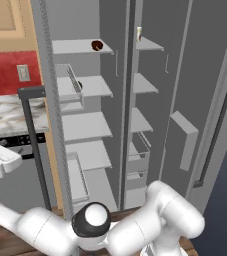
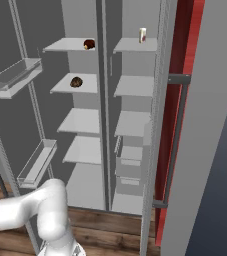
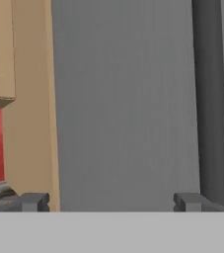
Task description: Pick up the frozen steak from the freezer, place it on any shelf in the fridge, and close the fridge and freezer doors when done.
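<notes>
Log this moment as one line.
frozen steak: on top fridge shelf | fridge door: open | freezer door: open | gripper: open, empty | left: close both doors

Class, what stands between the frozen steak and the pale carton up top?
An upright grey divider separates the frozen steak from the carton, in the right base view.

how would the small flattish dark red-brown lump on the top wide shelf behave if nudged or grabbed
The frozen steak looks low and flattish, so it would probably slide rather than roll or tip. It keeps a compact lump shape, so it is likely stiff. It is small against the pale grey top shelf, so probably light.
</notes>
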